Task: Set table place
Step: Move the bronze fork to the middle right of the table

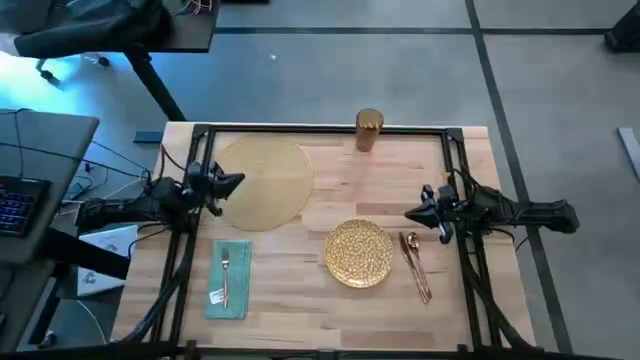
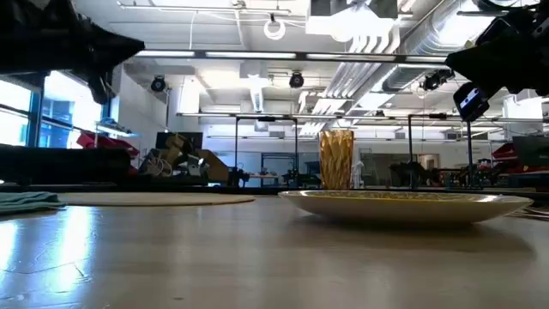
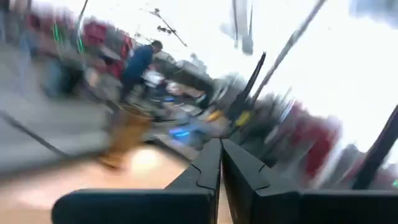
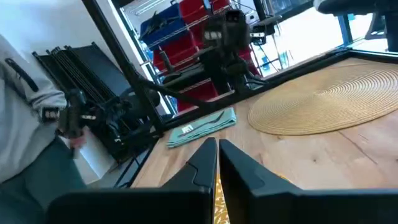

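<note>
The place pieces are scattered on the worktop (image 1: pixel 300 290): placemat (image 1: pixel 262 182) bare, plate (image 1: pixel 358 253) apart from it, so nothing is assembled. Left gripper (image 1: pixel 238 182) and right gripper (image 1: pixel 408 213) are held closed, empty, above.

Desk (image 1: pixel 300 290): light-wood butcher-block top, black rail frame.

Plate (image 1: pixel 358 253): small, round, glittery gold, lying flat; taken as landmark.

Placemat (image 1: pixel 262 182): large, round, pale gold, woven, flat; beyond the plate toward the left arm's side, apart from it.

Cup (image 1: pixel 369 130): amber, upright, at the desk's far edge, well beyond the plate.

Napkin (image 1: pixel 229 279): teal, rectangular, flat, well to the plate's left; silver fork (image 1: pixel 226 272) lying lengthwise on it.

Copper spoon and knife (image 1: pixel 415 264): side by side, just right of the plate.
</note>
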Robot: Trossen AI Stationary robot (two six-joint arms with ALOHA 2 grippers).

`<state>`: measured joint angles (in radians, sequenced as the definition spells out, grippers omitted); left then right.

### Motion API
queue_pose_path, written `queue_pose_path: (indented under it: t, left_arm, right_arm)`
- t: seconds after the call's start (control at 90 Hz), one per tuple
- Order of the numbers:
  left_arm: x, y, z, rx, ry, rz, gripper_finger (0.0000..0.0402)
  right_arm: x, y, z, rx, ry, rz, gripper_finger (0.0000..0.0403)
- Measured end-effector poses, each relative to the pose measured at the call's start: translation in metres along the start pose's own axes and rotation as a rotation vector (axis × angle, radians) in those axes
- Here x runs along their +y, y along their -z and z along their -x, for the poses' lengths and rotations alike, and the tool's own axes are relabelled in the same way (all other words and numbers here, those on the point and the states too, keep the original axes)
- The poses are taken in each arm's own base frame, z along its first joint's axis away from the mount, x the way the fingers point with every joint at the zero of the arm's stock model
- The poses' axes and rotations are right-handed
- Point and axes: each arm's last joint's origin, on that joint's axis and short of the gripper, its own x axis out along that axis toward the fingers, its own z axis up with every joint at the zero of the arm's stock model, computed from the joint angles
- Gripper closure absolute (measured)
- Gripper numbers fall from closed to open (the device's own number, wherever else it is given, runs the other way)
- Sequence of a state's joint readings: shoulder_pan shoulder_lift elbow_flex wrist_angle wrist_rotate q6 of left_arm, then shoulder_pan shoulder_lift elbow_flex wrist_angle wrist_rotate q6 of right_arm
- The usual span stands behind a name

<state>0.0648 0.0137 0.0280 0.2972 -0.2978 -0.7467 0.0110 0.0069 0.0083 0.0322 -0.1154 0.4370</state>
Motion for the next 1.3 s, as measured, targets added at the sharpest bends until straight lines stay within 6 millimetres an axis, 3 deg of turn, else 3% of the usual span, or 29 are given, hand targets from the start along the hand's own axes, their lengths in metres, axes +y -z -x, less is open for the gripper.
queue_pose_path:
  t: [0.1, 0.333, 0.467, 0.611, 0.689, 0.778, 0.956, 1.111, 1.3]
  left_arm:
    - [-0.007, -0.007, 0.000, -0.025, 0.028, 0.239, 0.0402]
    - [-0.016, -0.015, 0.000, -0.040, 0.124, 0.286, 0.0402]
    - [-0.037, -0.027, -0.007, 0.229, 0.045, 0.176, 0.0402]
    - [-0.069, -0.048, -0.019, 0.591, -0.209, -0.024, 0.0402]
    - [-0.082, -0.051, -0.028, 0.771, -0.343, -0.049, 0.0402]
    - [-0.089, -0.039, -0.039, 0.988, -0.488, 0.048, 0.0402]
    - [-0.095, 0.019, -0.048, 1.322, -0.718, 0.292, 0.0401]
    - [-0.096, 0.065, -0.034, 1.444, -1.024, 0.381, 0.0382]
    - [-0.096, 0.097, -0.021, 1.429, -1.275, 0.345, 0.0312]
  right_arm:
    - [0.000, 0.000, 0.000, 0.000, 0.000, 0.000, 0.0402]
    - [0.000, 0.000, 0.000, 0.000, 0.000, 0.000, 0.0402]
    - [0.000, 0.000, 0.000, -0.001, -0.001, 0.000, 0.0402]
    - [0.000, 0.000, 0.000, -0.001, 0.000, 0.000, 0.0402]
    - [0.000, 0.000, 0.000, -0.001, 0.000, 0.000, 0.0402]
    - [0.000, 0.000, 0.000, 0.000, 0.000, 0.000, 0.0402]
    - [0.000, 0.000, 0.000, 0.000, 0.000, 0.000, 0.0402]
    - [0.000, 0.000, 0.000, -0.001, 0.000, 0.000, 0.0402]
    - [0.000, 0.000, 0.000, -0.001, 0.000, 0.000, 0.0402]
